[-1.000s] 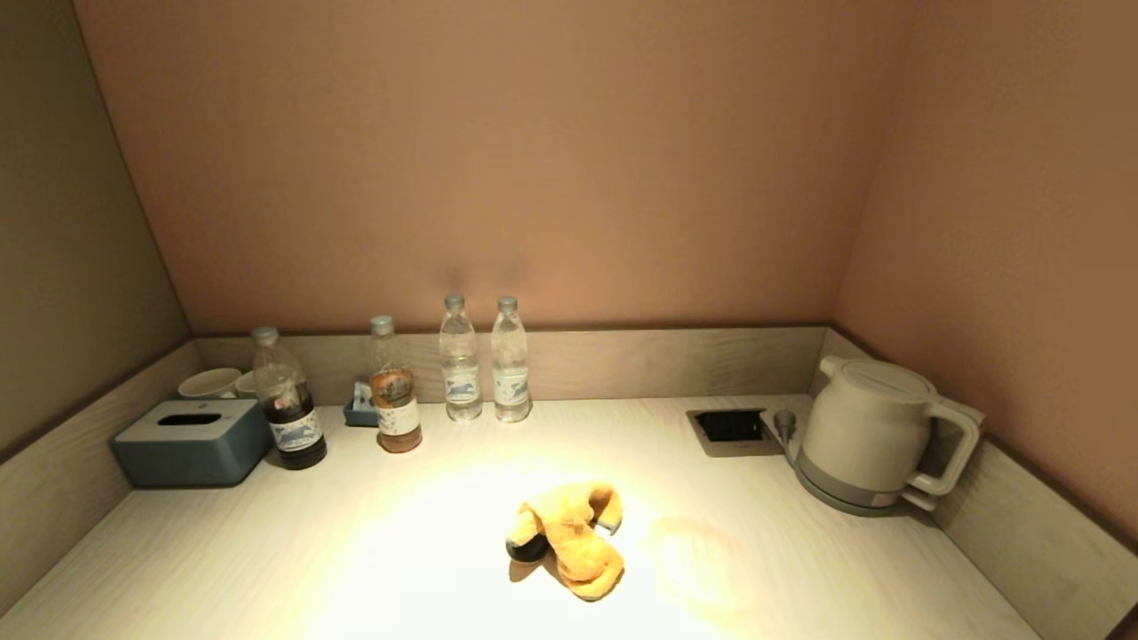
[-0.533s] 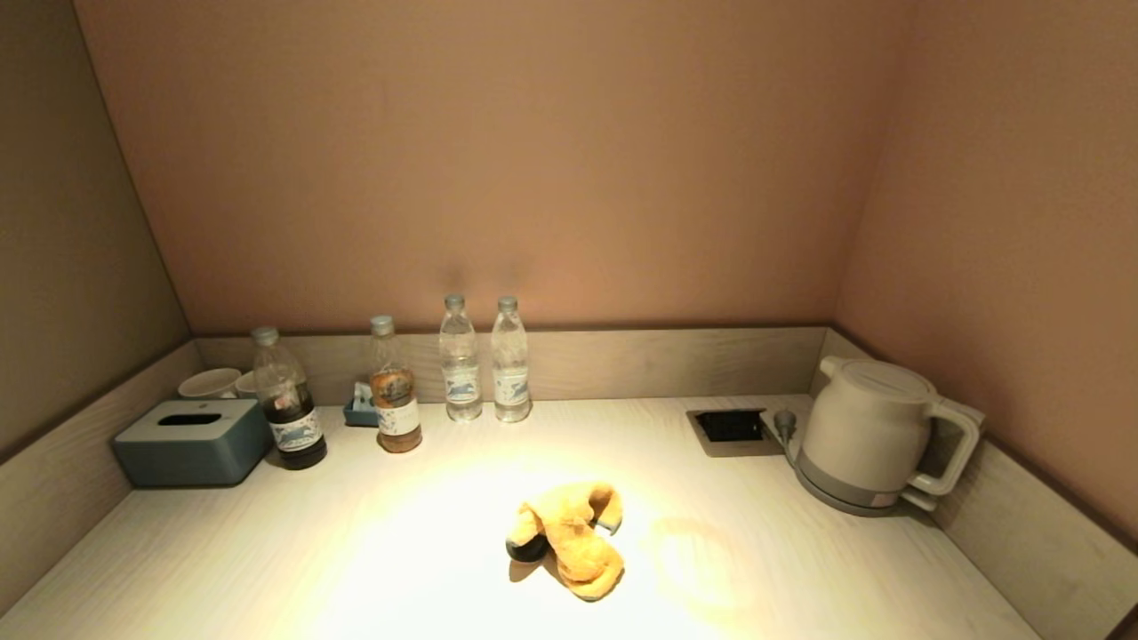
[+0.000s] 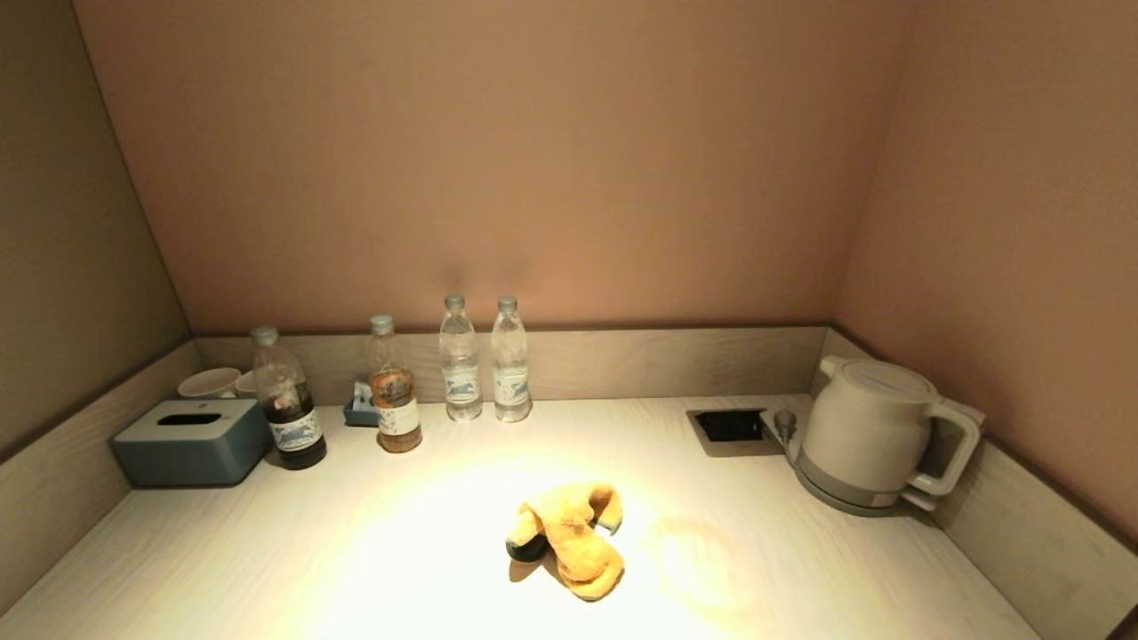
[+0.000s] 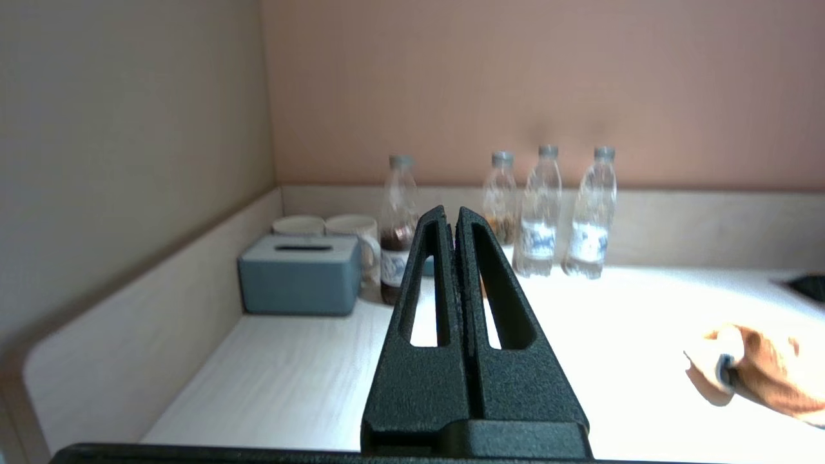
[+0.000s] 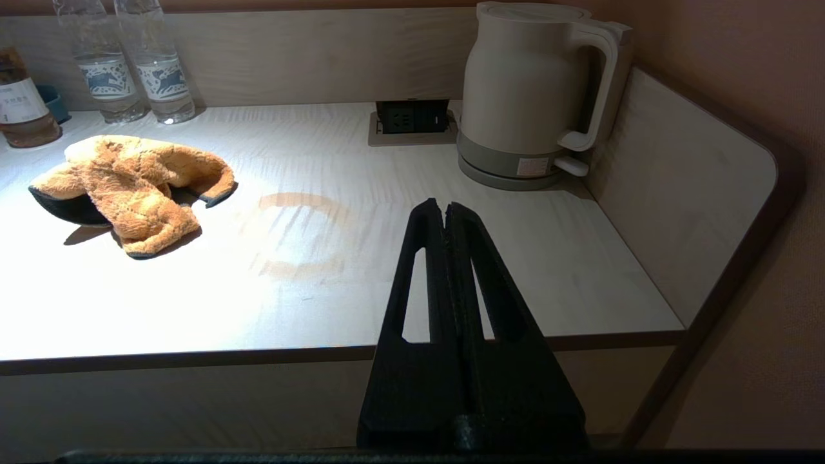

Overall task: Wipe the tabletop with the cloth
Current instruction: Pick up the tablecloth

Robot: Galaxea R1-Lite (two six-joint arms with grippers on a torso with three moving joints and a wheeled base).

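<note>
Head view: we saw the cloth (image 3: 569, 540) lying crumpled on the tabletop (image 3: 267, 551), in front of the kettle (image 3: 876, 436) and to its left, well apart from it. No arms showed.

Left wrist view: left gripper (image 4: 454, 216) was above the tabletop (image 4: 303, 380), jaws closed on nothing, pointing twd the bottles (image 4: 548, 212); kettle not visible here, cloth (image 4: 760, 377) off to one side.

Right wrist view: right gripper (image 5: 445, 207) had jaws closed, empty, over the counter's front edge, nearer us than the kettle (image 5: 525, 96). Cloth (image 5: 129, 187) lay apart from the kettle, a faint brown ring stain (image 5: 303, 235) between them.
</note>
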